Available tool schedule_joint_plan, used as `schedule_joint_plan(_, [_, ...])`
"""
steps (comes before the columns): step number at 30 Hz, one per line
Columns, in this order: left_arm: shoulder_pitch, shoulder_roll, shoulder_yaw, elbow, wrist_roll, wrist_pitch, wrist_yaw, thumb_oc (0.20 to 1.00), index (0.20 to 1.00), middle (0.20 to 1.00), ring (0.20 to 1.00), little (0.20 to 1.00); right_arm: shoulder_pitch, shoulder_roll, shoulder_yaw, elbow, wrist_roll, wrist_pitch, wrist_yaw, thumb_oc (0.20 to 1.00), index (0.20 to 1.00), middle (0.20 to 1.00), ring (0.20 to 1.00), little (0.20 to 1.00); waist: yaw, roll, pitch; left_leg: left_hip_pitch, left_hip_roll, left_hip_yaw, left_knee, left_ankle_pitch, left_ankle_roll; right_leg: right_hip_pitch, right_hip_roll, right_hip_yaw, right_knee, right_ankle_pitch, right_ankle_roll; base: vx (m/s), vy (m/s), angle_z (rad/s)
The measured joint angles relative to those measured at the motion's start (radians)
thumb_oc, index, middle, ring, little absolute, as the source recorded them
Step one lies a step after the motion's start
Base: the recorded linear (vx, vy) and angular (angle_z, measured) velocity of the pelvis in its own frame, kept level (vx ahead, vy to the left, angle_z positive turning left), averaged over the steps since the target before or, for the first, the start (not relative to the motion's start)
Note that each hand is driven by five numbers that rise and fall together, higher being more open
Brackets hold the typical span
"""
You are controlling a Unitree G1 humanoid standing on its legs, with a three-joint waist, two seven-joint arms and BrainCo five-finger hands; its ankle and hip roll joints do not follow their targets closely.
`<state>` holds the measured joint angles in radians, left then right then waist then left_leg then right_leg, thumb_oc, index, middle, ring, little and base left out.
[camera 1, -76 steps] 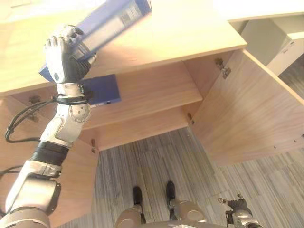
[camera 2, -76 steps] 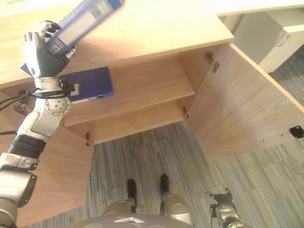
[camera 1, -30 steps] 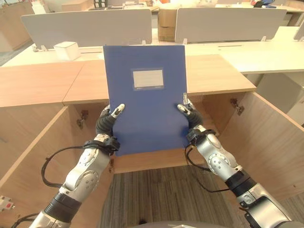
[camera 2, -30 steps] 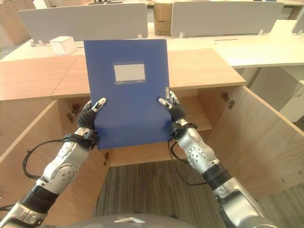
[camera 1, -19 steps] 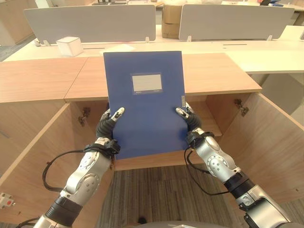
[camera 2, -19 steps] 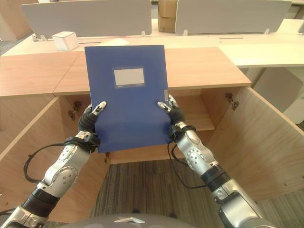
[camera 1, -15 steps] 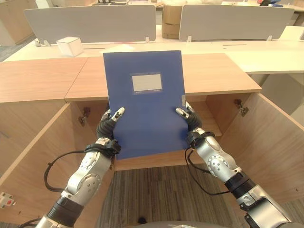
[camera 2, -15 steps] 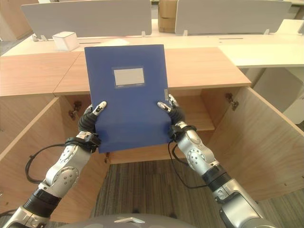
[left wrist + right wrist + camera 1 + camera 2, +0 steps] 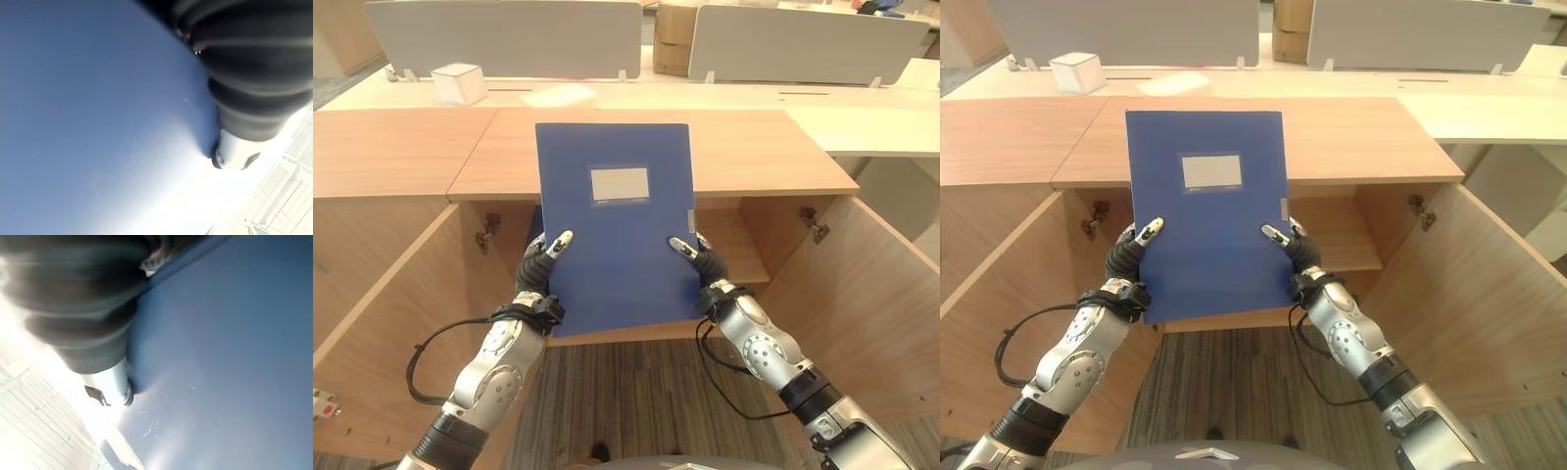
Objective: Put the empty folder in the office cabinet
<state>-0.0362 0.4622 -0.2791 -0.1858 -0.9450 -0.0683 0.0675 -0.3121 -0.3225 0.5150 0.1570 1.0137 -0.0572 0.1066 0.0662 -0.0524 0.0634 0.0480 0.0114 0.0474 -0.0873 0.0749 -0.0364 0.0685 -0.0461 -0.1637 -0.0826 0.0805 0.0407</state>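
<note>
Flat blue rectangular folder [image 9: 617,225] with a pale label patch on its cover is upright, cover toward the head camera, held in front of the open light-wood office cabinet [image 9: 759,147]. Left hand [image 9: 540,262] pinches the folder's lower left edge: thumb lies on the cover, the rest of the fingers are behind it. Right hand [image 9: 697,260] pinches the lower right edge the same way. Both wrist views show blue folder surface right against the dark ribbed covers.

Folder top edge overlaps the cabinet's wooden top; bottom edge hangs in front of the cabinet's lower shelf front. Inner wooden shelf [image 9: 736,257] shows just right of the folder. Both cabinet doors stand open: right door [image 9: 862,313], left door [image 9: 382,333]. Small white box [image 9: 457,82] sits on the pale desk [image 9: 862,122] behind the cabinet, near its back left edge.
</note>
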Motion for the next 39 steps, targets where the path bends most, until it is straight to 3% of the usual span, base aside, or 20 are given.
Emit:
schedule_joint_plan(5, [0.0, 0.001, 0.0, 0.0, 0.009, 0.0, 0.0, 0.2, 0.2, 0.2, 0.2, 0.2, 0.001, 0.0, 0.002, 0.0, -0.015, 0.011, 0.003, 0.2, 0.2, 0.2, 0.2, 0.2, 0.011, -0.05, 0.005, -0.035, 0.0, -0.004, 0.009, 0.008, -0.001, -0.034, 0.0, -0.005, 0.0, 0.002, 0.002, 0.0, 0.031, 0.03])
schedule_joint_plan(13, [-0.019, 0.001, -0.003, 0.021, 0.01, -0.003, 0.0, 0.2, 0.2, 0.2, 0.2, 0.2, 0.002, 0.011, 0.003, 0.007, -0.029, 0.015, -0.002, 0.2, 0.2, 0.2, 0.2, 0.2, 0.036, -0.075, 0.031, -0.061, -0.007, -0.004, 0.009, 0.01, 0.003, -0.06, -0.007, -0.008, 0.0, 0.005, 0.008, -0.02, 0.039, 0.01])
schedule_joint_plan(19, [-0.067, -0.001, -0.032, 0.072, 0.01, -0.004, 0.016, 0.2, 0.2, 0.2, 0.2, 0.2, -0.001, 0.021, 0.002, 0.043, -0.029, 0.014, -0.011, 0.2, 0.2, 0.2, 0.2, 0.2, 0.053, -0.111, 0.064, -0.081, -0.007, -0.002, 0.01, 0.021, 0.006, -0.09, -0.01, -0.006, 0.009, 0.009, 0.013, -0.01, 0.001, 0.0])
schedule_joint_plan(29, [-0.072, -0.005, -0.027, 0.072, 0.02, -0.004, 0.034, 0.2, 0.2, 0.2, 0.2, 0.2, -0.004, 0.03, 0.002, 0.046, -0.029, 0.015, -0.021, 0.2, 0.2, 0.2, 0.2, 0.2, 0.051, -0.095, 0.094, -0.062, -0.007, 0.015, 0.01, 0.023, 0.009, -0.079, -0.011, 0.008, 0.009, 0.009, 0.013, 0.01, 0.003, -0.04])
schedule_joint_plan(31, [-0.072, -0.004, -0.026, 0.072, 0.02, -0.003, 0.034, 1.0, 1.0, 1.0, 1.0, 1.0, -0.004, 0.031, 0.002, 0.046, -0.028, 0.017, -0.022, 0.2, 0.2, 0.2, 0.2, 0.2, 0.049, -0.084, 0.101, -0.053, -0.007, 0.017, 0.01, 0.022, 0.01, -0.071, -0.012, 0.011, 0.009, 0.009, 0.013, 0.01, -0.008, -0.03])
schedule_joint_plan(39, [-0.054, 0.001, 0.011, 0.015, 0.02, 0.014, -0.008, 1.0, 1.0, 1.0, 1.0, 1.0, 0.111, 0.046, -0.003, 0.041, -0.012, 0.022, 0.036, 0.2, 0.2, 0.2, 0.2, 0.2, 0.027, -0.056, 0.107, -0.038, -0.007, 0.01, 0.008, 0.016, 0.004, -0.054, -0.011, 0.01, 0.011, 0.009, 0.012, 0.01, -0.03, 0.01])
